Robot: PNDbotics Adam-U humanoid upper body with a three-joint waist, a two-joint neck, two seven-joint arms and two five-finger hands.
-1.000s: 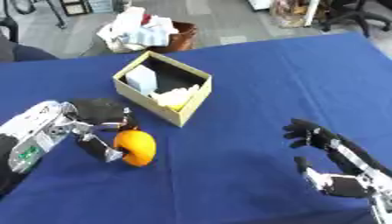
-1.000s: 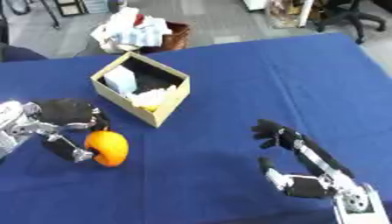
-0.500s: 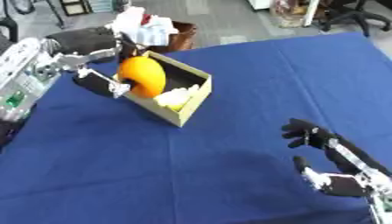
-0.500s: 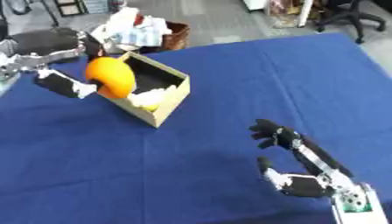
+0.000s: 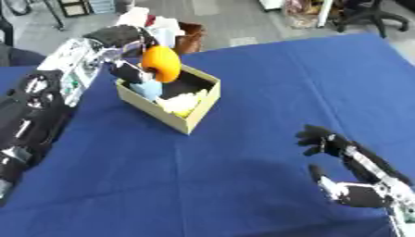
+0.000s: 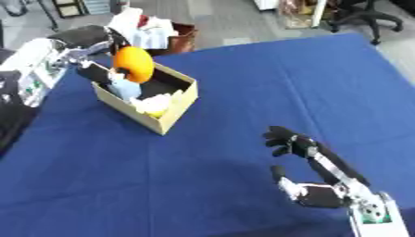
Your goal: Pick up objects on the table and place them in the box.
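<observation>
Orange fruit [image 5: 161,63], smooth and evenly bright orange, hangs in the air over the far left corner of the cardboard box [image 5: 199,118], above the rim rather than down inside. It looks slightly oval, with its long axis close to upright and leaning a little toward the view's left at the top; which end is the stem end cannot be made out. The left hand [image 5: 122,37] holds it, dark fingers curled over the top and far side and the thumb [image 5: 128,71] pressed against the near left side. The box is an open tan carton sitting askew on the blue table [image 5: 267,83], 1 corner pointing toward the robot. Inside lie a pale blue item [image 5: 149,88] near the far left wall and a pale yellow item [image 5: 183,101] nearer the front; the remaining floor of the box is dark. The right hand [image 6: 308,178] rests near the lower right, well apart from the box, palm down with black fingers straight and spread, holding nothing. Beyond the table's far edge stands a brown bin [image 5: 188,37] with white material heaped in it.
</observation>
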